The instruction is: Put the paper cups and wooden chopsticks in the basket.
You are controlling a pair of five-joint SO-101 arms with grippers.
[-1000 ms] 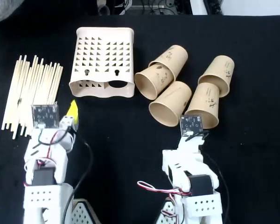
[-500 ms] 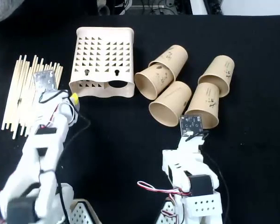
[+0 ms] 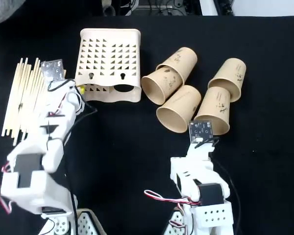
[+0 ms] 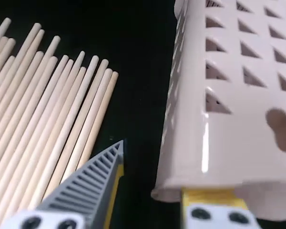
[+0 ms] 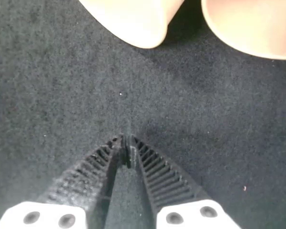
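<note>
The left pincer (image 4: pixel 163 168) stands apart. Its grey finger (image 4: pixel 93 179) sits over the near ends of the chopsticks (image 4: pixel 38 119), though contact cannot be told. Its yellow finger (image 4: pixel 212 198) is tucked at the lower edge of the basket (image 4: pixel 238 95), with black table between the two.

From above, the wrist covers most of that pincer (image 3: pixel 72 90). It lies between the chopsticks (image 3: pixel 22 98), fanned flat on one side of it, and the basket (image 3: pixel 108 58) corner on the other.

The right pincer (image 5: pixel 126 143) is together, its tips meeting over bare table (image 5: pixel 52 81). Just ahead of the tips are two cup rims (image 5: pixel 133 19).

The high view gives the whole cluster: five cups (image 3: pixel 179 108) on their sides ahead of the right arm (image 3: pixel 201 166). They lie on the table beside the basket, on the side away from the left pincer.
</note>
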